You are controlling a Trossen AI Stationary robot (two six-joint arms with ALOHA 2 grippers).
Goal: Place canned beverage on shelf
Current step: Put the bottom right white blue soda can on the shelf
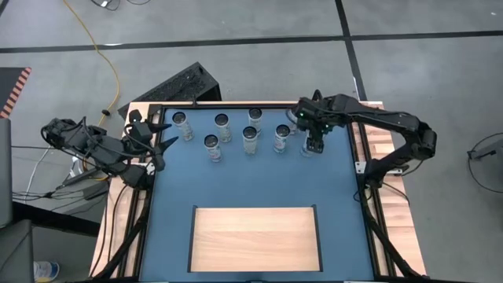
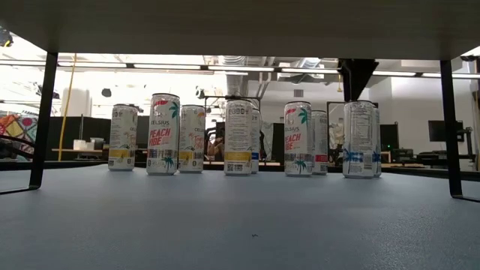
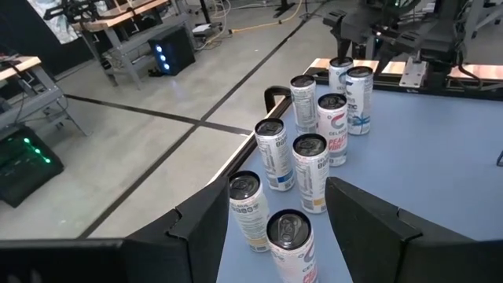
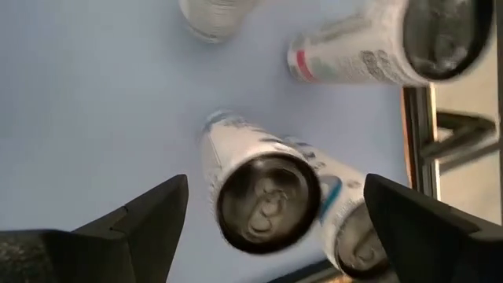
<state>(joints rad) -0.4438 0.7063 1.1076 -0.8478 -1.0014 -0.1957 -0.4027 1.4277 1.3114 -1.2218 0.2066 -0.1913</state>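
- R gripper (image 1: pixel 313 145) hung above the far-right can (image 1: pixel 307 144) at the back right of the blue table top (image 1: pixel 251 185). Fingers were spread wide, one to each side of the can.
- R wrist view looked straight down on that can (image 4: pixel 267 203): dark fingers (image 4: pixel 149 216) stood off both sides w/ blue showing between pads and can wall, so nothing was gripped.
- A 2nd can (image 4: pixel 357 236) stood just beside and partly behind it, close to the black frame rail (image 4: pixel 416 149).
- L gripper (image 1: pixel 156 137) waited at the table's back left corner, just beside the leftmost can (image 1: pixel 184 126). Fingers were part open and empty.
- L wrist view looked along the can group from that end; nearest can (image 3: pixel 289 244) sat between its dark fingers (image 3: pixel 369 232) but wasn't touched.
- Cans stood upright in a loose double row along the table's back; high view showed at least seven, white w/ coloured labels. Low view showed one reading "PEACH VIBE" (image 2: pixel 163 134).
- Shelf (image 1: pixel 255 238), a pale wood panel, lay flat at the front centre of the table, well apart from the cans and w/ no can on it.
- Wood side strips (image 1: pixel 389 169) ran outside the black frame on both sides.
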